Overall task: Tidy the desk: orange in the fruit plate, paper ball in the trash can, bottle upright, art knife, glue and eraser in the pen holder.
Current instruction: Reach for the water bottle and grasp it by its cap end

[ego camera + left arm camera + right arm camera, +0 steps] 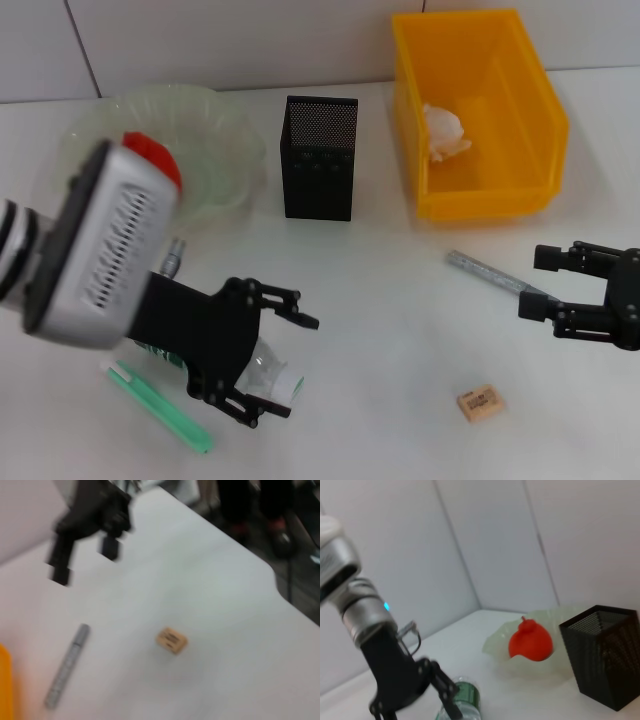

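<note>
Our left gripper [268, 362] spreads wide around the bottle [268, 372], lying near the desk's [390, 290] front edge, to stand it up. Our right gripper [545, 285] waits open near the right edge, just beside the art knife [492, 272].

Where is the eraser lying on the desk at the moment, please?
In the head view the eraser lies on the bare table near the front edge, on the robot's right, in front of the right gripper and the grey stick.

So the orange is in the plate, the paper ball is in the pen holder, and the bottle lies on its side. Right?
Not quite: the paper ball is in the trash can, not the pen holder, as the head view shows. The orange in the plate and the lying bottle are right.
</note>
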You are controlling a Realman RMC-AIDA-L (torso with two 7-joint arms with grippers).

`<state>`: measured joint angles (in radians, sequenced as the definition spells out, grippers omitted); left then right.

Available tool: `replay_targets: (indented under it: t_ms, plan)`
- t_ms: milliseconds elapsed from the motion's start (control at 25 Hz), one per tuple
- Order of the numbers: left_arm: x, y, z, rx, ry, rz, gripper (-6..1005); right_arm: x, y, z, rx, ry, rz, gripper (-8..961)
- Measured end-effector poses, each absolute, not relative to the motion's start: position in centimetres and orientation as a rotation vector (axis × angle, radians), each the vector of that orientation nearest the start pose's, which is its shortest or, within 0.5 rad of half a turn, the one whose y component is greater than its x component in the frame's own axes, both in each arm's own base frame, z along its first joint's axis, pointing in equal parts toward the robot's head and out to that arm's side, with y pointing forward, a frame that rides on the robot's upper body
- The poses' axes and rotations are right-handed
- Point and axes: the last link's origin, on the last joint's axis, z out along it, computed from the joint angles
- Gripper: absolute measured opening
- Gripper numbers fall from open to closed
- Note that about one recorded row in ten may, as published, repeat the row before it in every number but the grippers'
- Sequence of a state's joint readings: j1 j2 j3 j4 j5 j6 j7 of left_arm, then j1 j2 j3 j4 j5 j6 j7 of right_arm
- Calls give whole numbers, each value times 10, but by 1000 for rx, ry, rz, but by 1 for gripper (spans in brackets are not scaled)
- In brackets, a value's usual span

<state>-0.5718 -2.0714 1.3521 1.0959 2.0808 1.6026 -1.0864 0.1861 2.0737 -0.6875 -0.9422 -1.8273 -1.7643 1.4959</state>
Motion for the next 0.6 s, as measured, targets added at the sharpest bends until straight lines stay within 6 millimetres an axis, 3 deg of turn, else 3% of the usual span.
replay_targets:
  t_ms: [280, 600]
  plan:
    - [-161, 317, -63, -3019, 1103, 287, 861, 312, 242, 59, -2531, 818, 863, 794]
    - [-159, 320, -79, -2943, 1230, 436, 860, 313, 240, 54, -2525, 852, 898, 792]
